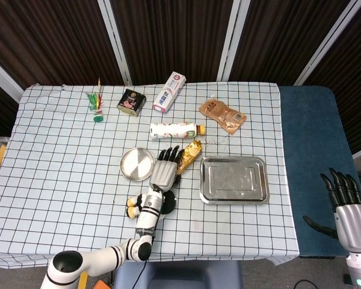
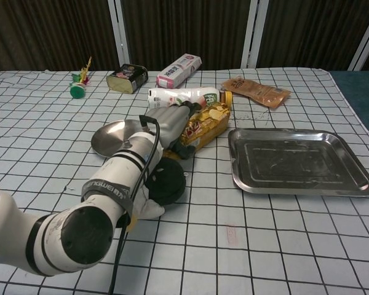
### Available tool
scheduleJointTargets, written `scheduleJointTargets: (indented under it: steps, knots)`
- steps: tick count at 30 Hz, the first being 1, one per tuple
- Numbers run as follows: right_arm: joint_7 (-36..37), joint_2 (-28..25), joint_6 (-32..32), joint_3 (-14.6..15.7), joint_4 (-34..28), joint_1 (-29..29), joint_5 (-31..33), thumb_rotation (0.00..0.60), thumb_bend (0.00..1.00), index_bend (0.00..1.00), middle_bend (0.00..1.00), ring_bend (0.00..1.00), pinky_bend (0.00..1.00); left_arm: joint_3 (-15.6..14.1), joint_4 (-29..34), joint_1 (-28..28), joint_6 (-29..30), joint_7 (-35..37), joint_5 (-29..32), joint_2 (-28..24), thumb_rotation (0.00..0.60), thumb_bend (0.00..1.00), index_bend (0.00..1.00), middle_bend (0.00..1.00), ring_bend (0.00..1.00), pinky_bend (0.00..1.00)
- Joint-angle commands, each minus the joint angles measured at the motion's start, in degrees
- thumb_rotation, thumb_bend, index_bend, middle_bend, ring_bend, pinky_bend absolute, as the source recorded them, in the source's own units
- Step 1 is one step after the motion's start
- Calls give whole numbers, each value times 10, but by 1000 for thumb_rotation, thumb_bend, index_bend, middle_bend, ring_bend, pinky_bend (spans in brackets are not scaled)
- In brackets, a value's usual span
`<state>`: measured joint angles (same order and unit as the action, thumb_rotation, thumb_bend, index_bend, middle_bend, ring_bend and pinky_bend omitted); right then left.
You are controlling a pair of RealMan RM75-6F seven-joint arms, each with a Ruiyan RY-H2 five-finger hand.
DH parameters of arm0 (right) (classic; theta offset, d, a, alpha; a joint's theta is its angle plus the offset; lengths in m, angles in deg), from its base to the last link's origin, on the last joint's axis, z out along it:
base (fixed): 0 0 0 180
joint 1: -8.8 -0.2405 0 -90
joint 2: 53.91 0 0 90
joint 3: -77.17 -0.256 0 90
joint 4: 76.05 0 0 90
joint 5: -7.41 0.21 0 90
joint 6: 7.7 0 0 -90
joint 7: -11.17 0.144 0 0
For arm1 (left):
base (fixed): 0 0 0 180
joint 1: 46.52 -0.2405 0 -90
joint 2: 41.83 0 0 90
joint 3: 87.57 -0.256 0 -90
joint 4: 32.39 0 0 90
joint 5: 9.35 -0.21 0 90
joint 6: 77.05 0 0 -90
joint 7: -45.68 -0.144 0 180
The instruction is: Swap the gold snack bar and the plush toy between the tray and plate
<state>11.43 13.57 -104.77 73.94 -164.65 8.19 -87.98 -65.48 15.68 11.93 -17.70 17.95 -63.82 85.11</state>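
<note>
The gold snack bar lies on the cloth between the round metal plate and the rectangular steel tray. Both dishes hold nothing. My left hand lies with fingers spread, against the bar's left side and next to the plate's right rim. It grips nothing. The plush toy, white with yellow feet and a black part, lies on the cloth under my left forearm, partly hidden. My right hand hangs open off the table at the lower right.
A white bottle lies just behind the bar. Further back are a toothpaste box, a dark tin, a brown pouch and a shuttlecock.
</note>
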Motion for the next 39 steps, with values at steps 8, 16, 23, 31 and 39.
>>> scheduleJointTargets:
  steps: [8, 16, 23, 31, 39]
  knots:
    - [1, 1, 1, -1, 1, -1, 1, 600, 43, 0, 0, 0, 0, -1, -66, -1, -10, 26, -26, 23, 600, 444, 144, 274, 272, 298]
    - [-3, 3, 5, -2, 2, -2, 3, 600, 44, 0, 0, 0, 0, -18, -108, -7, 31, 96, -86, 31, 600, 499, 397, 508, 515, 560]
    - [-6, 2, 16, -2, -1, -5, 9, 600, 43, 0, 0, 0, 0, -30, -107, -34, 75, 124, -122, 7, 600, 534, 530, 605, 593, 634]
    - [-13, 4, 22, -2, -4, -7, 13, 600, 44, 0, 0, 0, 0, -71, -20, -129, 128, 123, -145, -77, 600, 534, 533, 608, 595, 634]
    - [-22, 8, 23, -4, -4, -7, 17, 600, 44, 0, 0, 0, 0, -92, 17, -191, 126, 132, -141, -122, 600, 533, 533, 607, 595, 634]
